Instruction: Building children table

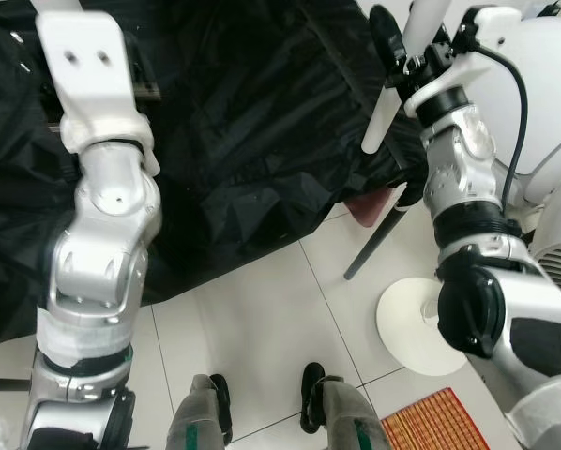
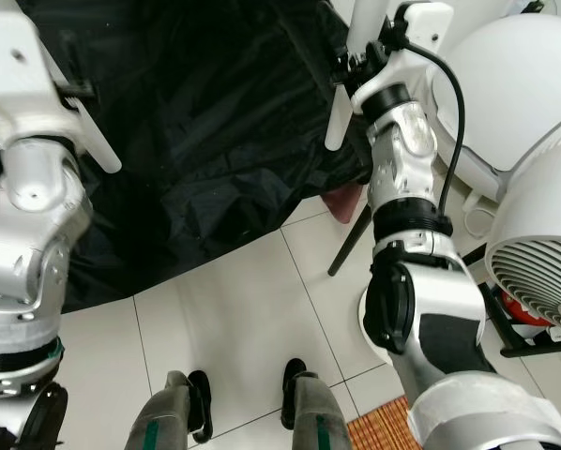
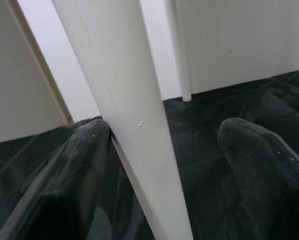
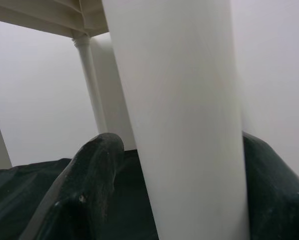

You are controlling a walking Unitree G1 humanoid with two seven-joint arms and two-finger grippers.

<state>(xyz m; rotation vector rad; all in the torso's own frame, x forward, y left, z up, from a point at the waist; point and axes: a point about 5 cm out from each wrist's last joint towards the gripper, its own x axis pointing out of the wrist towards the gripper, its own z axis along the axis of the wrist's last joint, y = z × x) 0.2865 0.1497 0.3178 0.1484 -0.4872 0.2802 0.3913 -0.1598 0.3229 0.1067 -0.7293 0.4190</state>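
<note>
- A crumpled black plastic sheet covers a table top over the pale tiled floor; its near edge runs diagonally across the tiles.
- On the robot's right stand a large white rounded body and a white fan with a slatted grille; a round white base plate lies on the tiles by the right arm.
- A dark grey slanted rod rises from the floor to the sheet's right edge, beside a reddish-brown object tucked under that edge.
- An orange woven mat lies at the near right; the robot's own two dark feet stand at the near edge.
- Left hand: fingers spread, a white tapered plastic table leg between them, touching one finger and apart from the other; not clenched.
- Right hand: a second white plastic table leg sits between both fingers, not grasped.
- Both legs are smooth, matt white and above the black sheet; the left one bears a small scuff.
- More white legs and a white underside show beyond.
</note>
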